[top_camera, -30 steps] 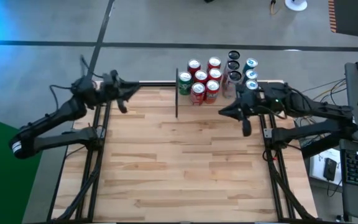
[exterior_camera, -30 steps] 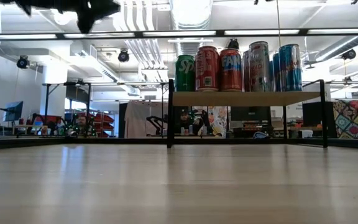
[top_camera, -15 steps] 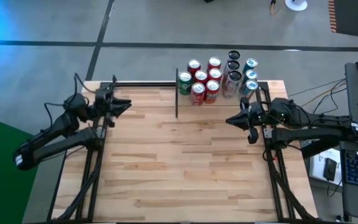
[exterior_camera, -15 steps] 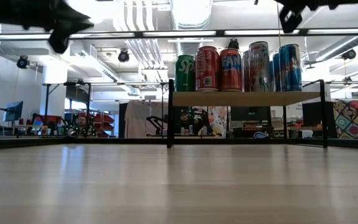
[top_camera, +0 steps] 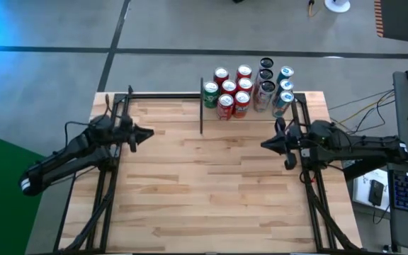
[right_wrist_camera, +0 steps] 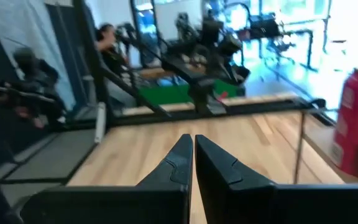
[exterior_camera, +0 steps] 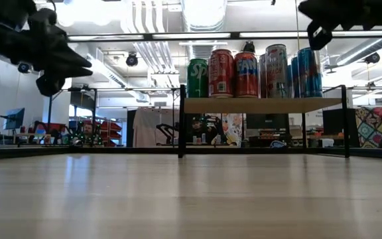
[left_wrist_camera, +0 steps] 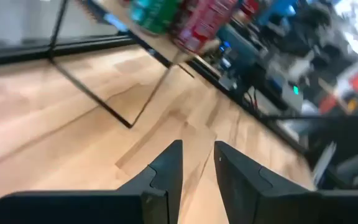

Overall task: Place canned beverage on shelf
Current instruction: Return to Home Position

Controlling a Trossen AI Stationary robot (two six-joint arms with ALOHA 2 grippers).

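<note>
my left gripper (top_camera: 143,133) hangs over the table's (top_camera: 211,198) left edge, about halfway along it, pointing inward toward the right edge. its two fingers (left_wrist_camera: 166,171) stand a narrow gap apart with nothing between them. my right gripper (top_camera: 268,144) hangs over the table's right edge, facing across toward the left one. its fingers (right_wrist_camera: 173,165) are pressed together and hold nothing. in the low view both grippers sit high above the wood, and both are well apart from the shelf.

the shelf (exterior_camera: 264,105) stands at the table's far edge, reaching from about the middle toward the far right corner. its light plank is raised on thin black uprights. the cans stand upright on it, packed close together. the green sprite can (exterior_camera: 197,78) is at the shelf's left end. just beside it are the red cans (top_camera: 234,86), bunched in short rows running front to back. next to those stands a row of tall dark-topped cans (top_camera: 265,75), and at the shelf's right end a row of blue cans (top_camera: 285,86).
</note>
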